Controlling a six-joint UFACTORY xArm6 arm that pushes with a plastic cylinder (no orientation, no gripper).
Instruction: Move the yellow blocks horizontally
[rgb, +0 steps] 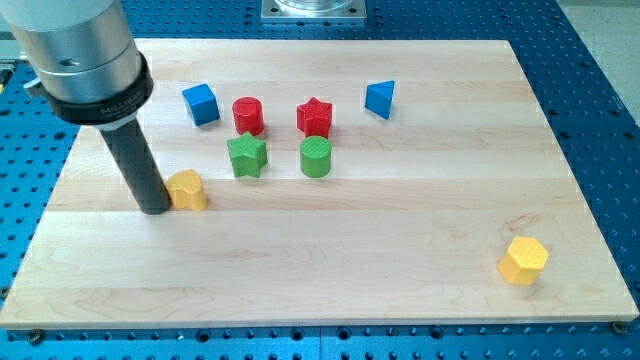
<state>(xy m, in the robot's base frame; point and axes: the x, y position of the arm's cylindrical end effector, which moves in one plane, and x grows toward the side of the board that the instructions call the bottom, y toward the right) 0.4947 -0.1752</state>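
Observation:
A yellow block, roughly heart-shaped, lies at the view's left on the wooden board. My tip stands right against its left side, touching it. A second yellow block, a hexagon, lies at the view's bottom right, far from my tip.
In the upper middle stand a blue cube, a red cylinder, a red star, a blue triangle, a green star and a green cylinder. The green star is closest to the left yellow block.

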